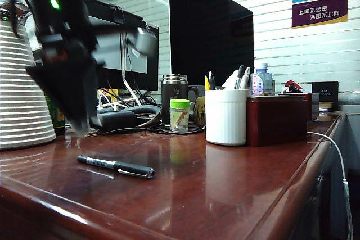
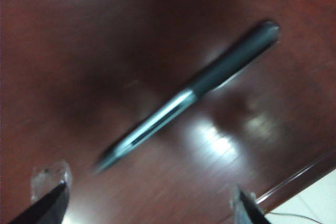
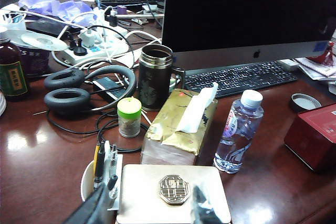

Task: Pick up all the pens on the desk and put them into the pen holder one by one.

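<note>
1. From the exterior view, my left gripper (image 1: pixel 79 125) hangs blurred above the left part of the glossy reddish-brown wooden desk (image 1: pixel 225 189), pointing down with nothing in it. One slim black pen with a pale band (image 1: pixel 116 166) lies flat on the desk, below and slightly to the right of the gripper and not touching it. The white ribbed cylindrical pen holder (image 1: pixel 226 117) stands farther back, touching the dark red wooden box (image 1: pixel 277 120) on its right, with pens and a yellow pencil (image 1: pixel 207 83) sticking out of its top. A dark steel-topped mug (image 1: pixel 174 96) and a small green-lidded jar (image 1: pixel 179 116) stand to its left.

2. In my left wrist view, my left gripper (image 2: pixel 149 205) has its fingertips (image 2: pixel 50 203) spread wide apart, empty, with the black pen (image 2: pixel 194 90) lying slanted on the desk (image 2: pixel 79 51) beyond them.

3. In my right wrist view, my right gripper (image 3: pixel 149 208) hovers over the lid of the wooden box (image 3: pixel 173 192), its fingers partly apart and holding nothing. The pen holder (image 3: pixel 86 182) sits just beside the box, pens inside. A clear water bottle (image 3: pixel 239 129) stands nearby.
</note>
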